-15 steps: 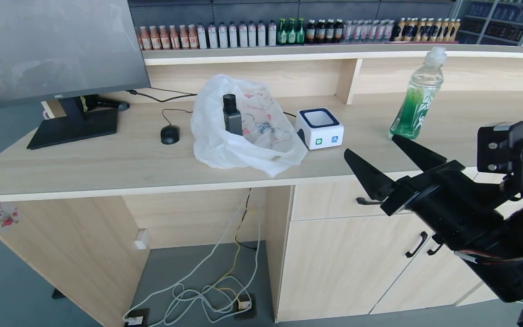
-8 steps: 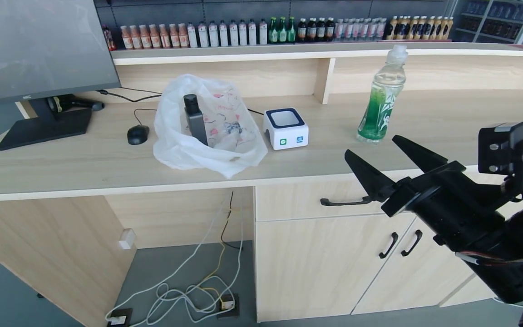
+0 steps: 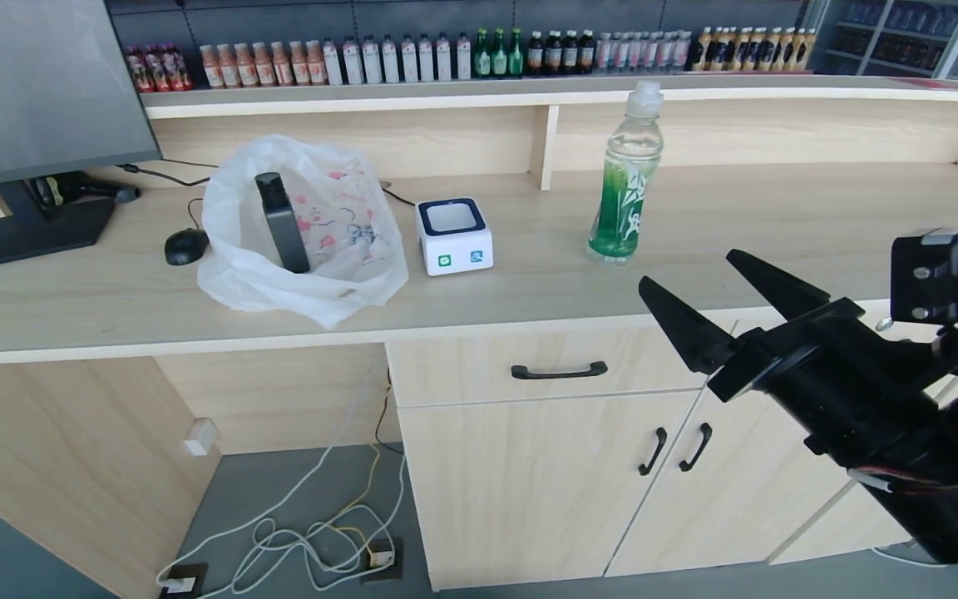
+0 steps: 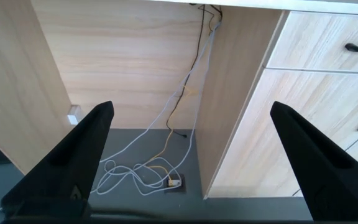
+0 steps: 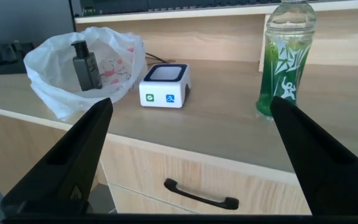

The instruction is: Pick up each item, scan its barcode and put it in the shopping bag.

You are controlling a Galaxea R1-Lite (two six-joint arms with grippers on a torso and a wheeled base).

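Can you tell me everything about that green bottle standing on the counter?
The clear plastic bottle looks green through its lower part and wears a green label with white markings. A pale cap sits on top. It stands upright on the light wooden counter, well apart from the white square scanner box. Only the counter touches it.

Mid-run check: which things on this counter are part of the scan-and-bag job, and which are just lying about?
Job:
green bottle, standing on the counter, not yet bagged
scanner
shopping bag, with a dark bottle already in it
right gripper, open and empty

Lying about:
monitor
mouse
row of shelved bottles
cables under the counter
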